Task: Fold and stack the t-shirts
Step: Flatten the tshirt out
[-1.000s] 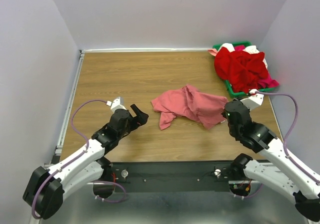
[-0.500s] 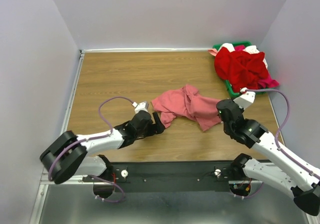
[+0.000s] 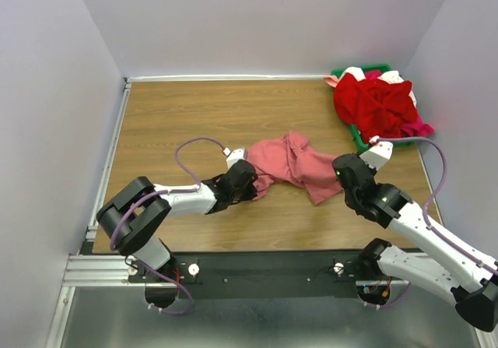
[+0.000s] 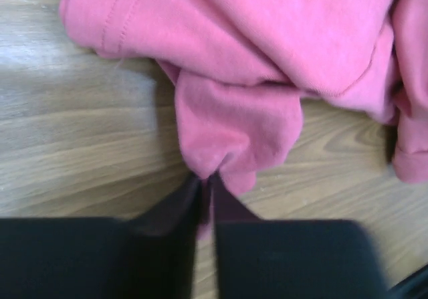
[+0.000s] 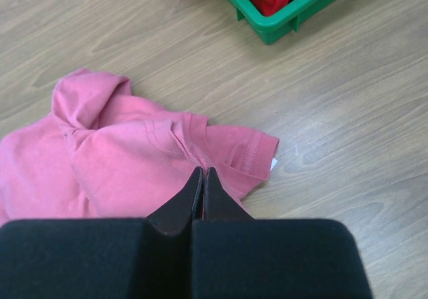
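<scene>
A crumpled pink t-shirt (image 3: 292, 161) lies in the middle of the wooden table (image 3: 179, 114). My left gripper (image 3: 249, 184) is low at its near left corner, shut on a bunched fold of the pink t-shirt (image 4: 234, 125); the fold runs down between the black fingertips (image 4: 224, 202). My right gripper (image 3: 343, 169) is at the shirt's right edge. Its jaws (image 5: 202, 172) are shut at a seam of the pink t-shirt (image 5: 114, 158), with a sliver of red cloth between them. A sleeve (image 5: 251, 148) lies flat just beyond the tips.
A green bin (image 3: 360, 138) at the back right corner holds a heap of red, white and pink t-shirts (image 3: 377, 103). Its rim (image 5: 287, 25) shows at the top of the right wrist view. Pale grey walls close in the table on three sides.
My left arm reached right across the table to the shirt's near left corner and its jaws closed on the cloth. My right gripper shifted slightly left and back, staying shut.
</scene>
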